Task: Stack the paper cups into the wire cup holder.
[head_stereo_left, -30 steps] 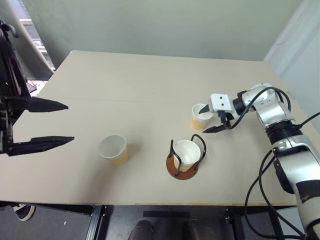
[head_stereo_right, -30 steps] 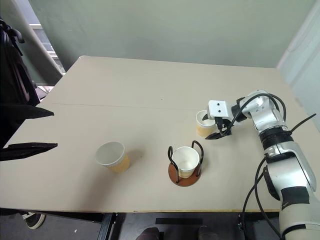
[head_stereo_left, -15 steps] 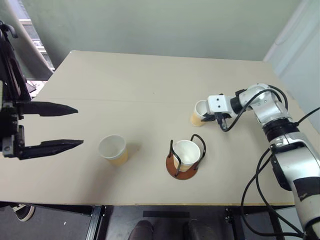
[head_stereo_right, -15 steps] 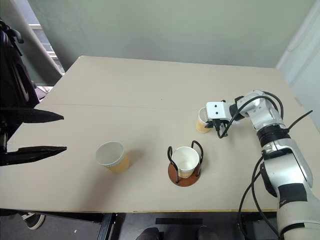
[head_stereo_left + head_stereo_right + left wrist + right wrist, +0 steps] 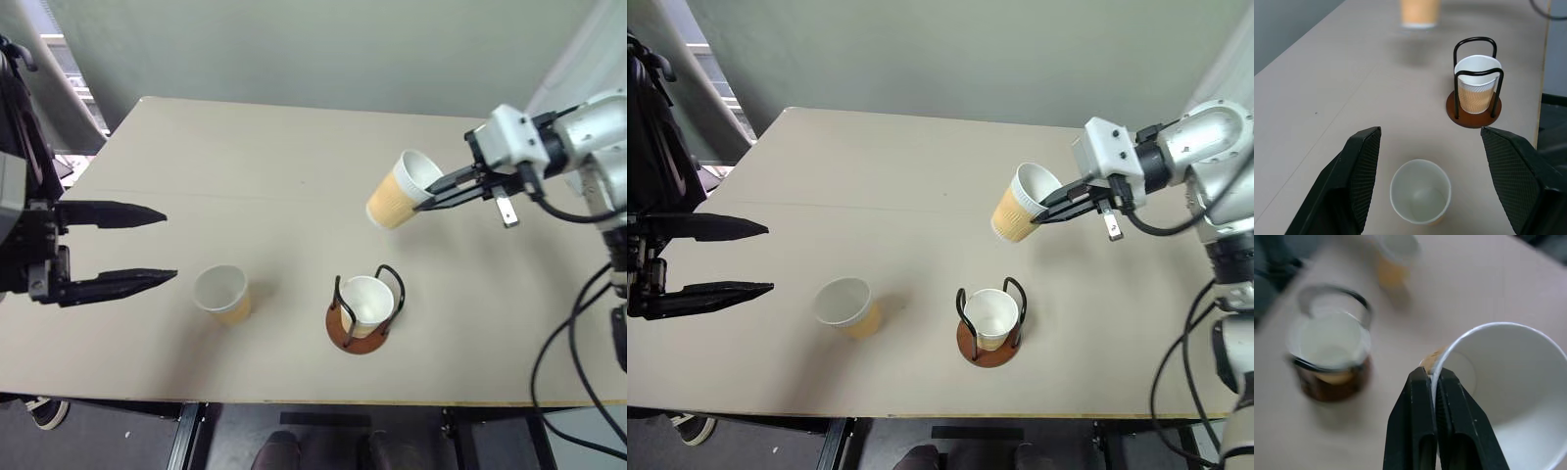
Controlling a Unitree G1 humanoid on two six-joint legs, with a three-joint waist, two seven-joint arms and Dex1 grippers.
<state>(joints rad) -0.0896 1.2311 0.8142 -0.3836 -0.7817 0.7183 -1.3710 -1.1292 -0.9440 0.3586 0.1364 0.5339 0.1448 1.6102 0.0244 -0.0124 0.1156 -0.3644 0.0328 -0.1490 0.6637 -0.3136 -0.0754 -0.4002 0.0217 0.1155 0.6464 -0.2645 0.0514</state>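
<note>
One paper cup [image 5: 364, 304] already sits in the wire cup holder [image 5: 363, 311], the right end effector [image 5: 436, 193] pinches a second cup [image 5: 400, 190] by its rim above the desk [image 5: 274, 166], and the third cup [image 5: 222, 293] (standing near the spread-fingered, empty left end effector [image 5: 137, 248]) remains.

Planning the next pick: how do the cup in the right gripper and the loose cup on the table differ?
The gripped cup is off the table, tilted, its rim pinched by the shut right gripper. The loose cup stands upright on the table, untouched, near the open left gripper. Both look identical and empty.
</note>
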